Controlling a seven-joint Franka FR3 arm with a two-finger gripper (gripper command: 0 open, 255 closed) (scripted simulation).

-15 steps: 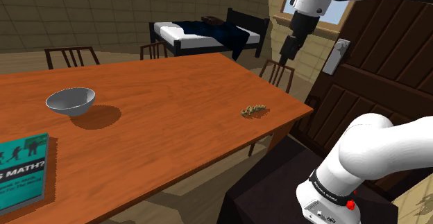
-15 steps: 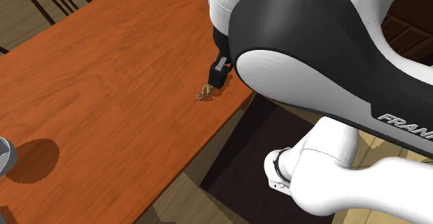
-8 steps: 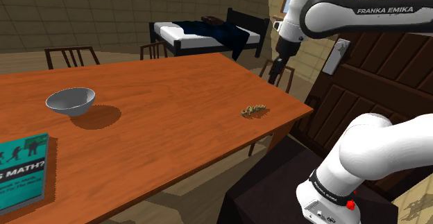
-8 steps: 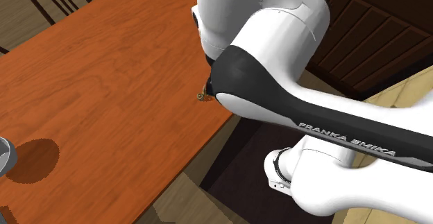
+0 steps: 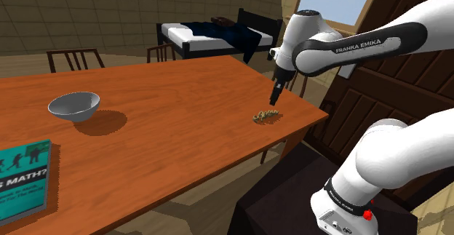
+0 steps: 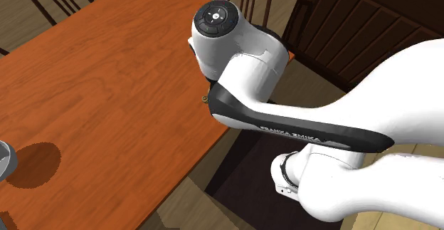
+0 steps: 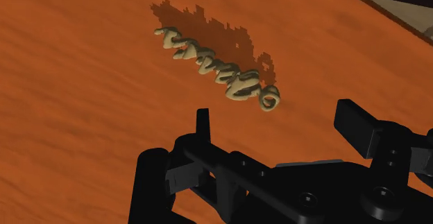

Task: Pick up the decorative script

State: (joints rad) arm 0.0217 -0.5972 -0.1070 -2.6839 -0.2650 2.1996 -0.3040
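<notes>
Approach step. The gripper (image 5: 274,101) hangs over the table (image 5: 167,88), fingers spread and empty. The tan script (image 7: 216,70) lies just beneath it, near the table's edge at the shoulder view's right. Next, it likely needs to lower, straddle the script and close.

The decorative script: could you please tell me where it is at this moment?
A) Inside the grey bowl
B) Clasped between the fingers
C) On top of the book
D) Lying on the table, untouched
D: the decorative script lies flat on the orange table, and the gripper hangs above it with its fingers apart, not touching it.
</notes>
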